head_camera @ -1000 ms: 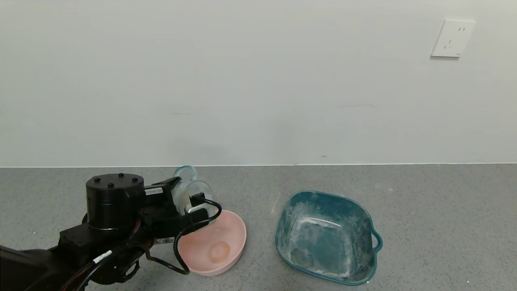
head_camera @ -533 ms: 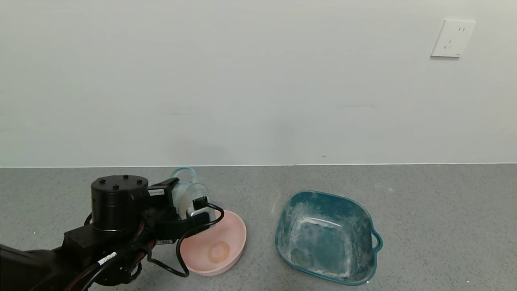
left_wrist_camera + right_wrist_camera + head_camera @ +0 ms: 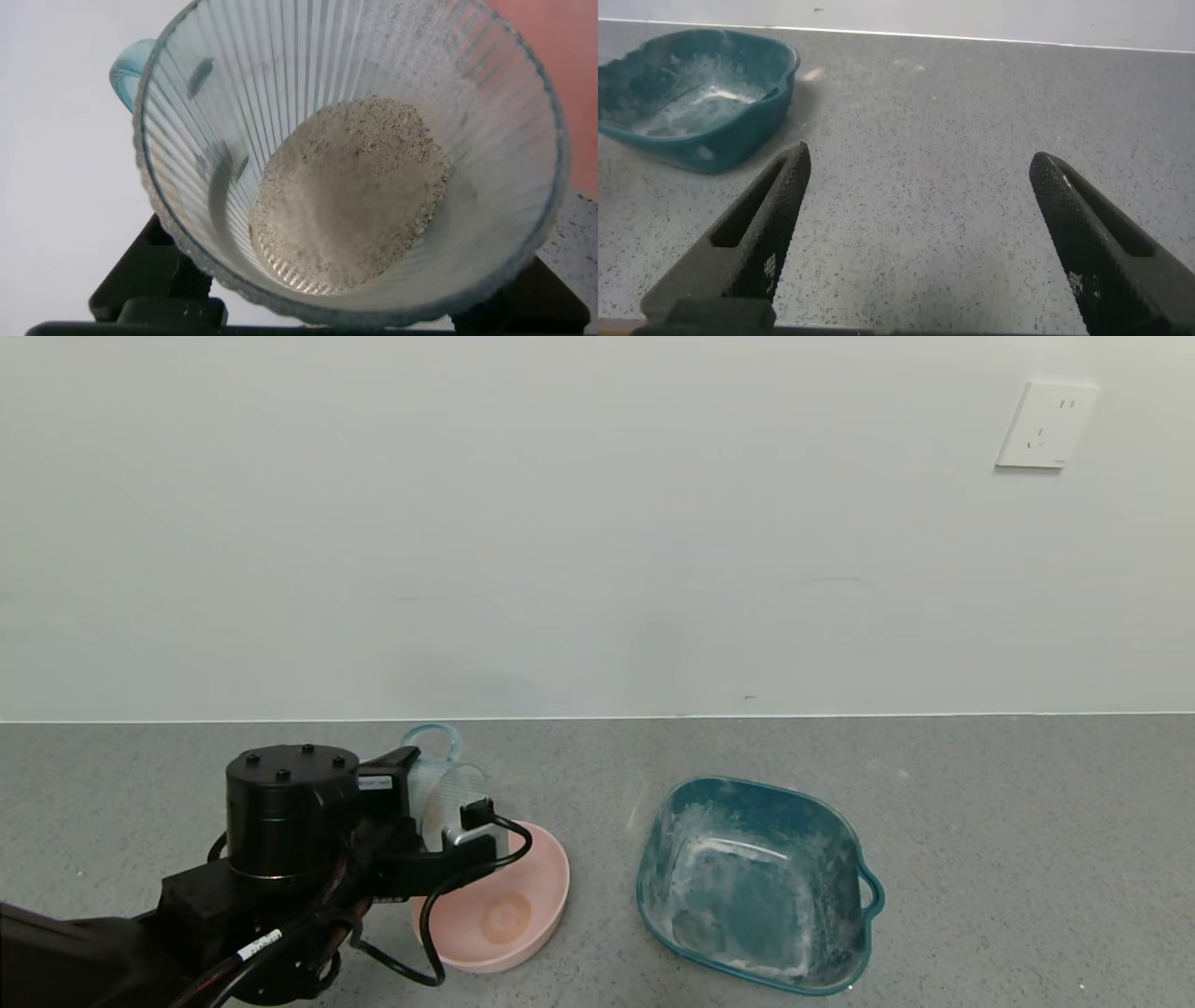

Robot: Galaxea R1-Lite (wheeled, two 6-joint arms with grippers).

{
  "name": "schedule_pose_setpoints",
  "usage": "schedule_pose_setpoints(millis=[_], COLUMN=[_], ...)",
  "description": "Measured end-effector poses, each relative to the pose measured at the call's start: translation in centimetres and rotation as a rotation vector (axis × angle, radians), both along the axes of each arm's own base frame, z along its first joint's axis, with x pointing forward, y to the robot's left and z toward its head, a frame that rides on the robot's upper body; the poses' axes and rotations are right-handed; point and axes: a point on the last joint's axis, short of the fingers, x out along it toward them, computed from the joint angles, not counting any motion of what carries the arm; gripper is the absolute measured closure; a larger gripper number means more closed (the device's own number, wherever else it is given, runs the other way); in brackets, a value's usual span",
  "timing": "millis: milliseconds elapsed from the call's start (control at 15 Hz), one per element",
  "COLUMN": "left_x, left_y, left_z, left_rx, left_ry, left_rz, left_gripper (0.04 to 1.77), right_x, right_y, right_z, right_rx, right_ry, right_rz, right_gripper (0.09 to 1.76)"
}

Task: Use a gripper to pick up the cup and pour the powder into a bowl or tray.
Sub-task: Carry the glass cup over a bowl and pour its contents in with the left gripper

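You are mid-pour: the left end effector (image 3: 448,812) clamps the tilted cup (image 3: 451,791) over the bowl (image 3: 537,887) rim at 10 o'clock. Powder (image 3: 350,191) remains inside; tip further.

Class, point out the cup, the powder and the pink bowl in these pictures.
cup (image 3: 455,791), head view, ribbed side wall.
powder (image 3: 350,191), left wrist view, middle of the heap inside the cup.
pink bowl (image 3: 543,887), head view, inner wall on its right.
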Motion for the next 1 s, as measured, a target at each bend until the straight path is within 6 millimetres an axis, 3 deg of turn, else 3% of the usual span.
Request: schedule_pose_setpoints(millis=[533,1000], left_x=[-1.3,-2.0], left_y=[-2.2,-2.3], left_z=[0.1,-0.1], left_rx=[0.112,0.200], left_ry=[-0.017,-0.007], left_rz=[-0.021,-0.049], left_gripper=[0.50,0.50], right_x=[0.0,0.0], right_y=[0.0,0.0], right_z=[0.0,0.0], right_rx=[0.000,0.000], right_ry=[0.000,0.000], right_rz=[0.000,0.000], right_gripper=[0.14,0.14])
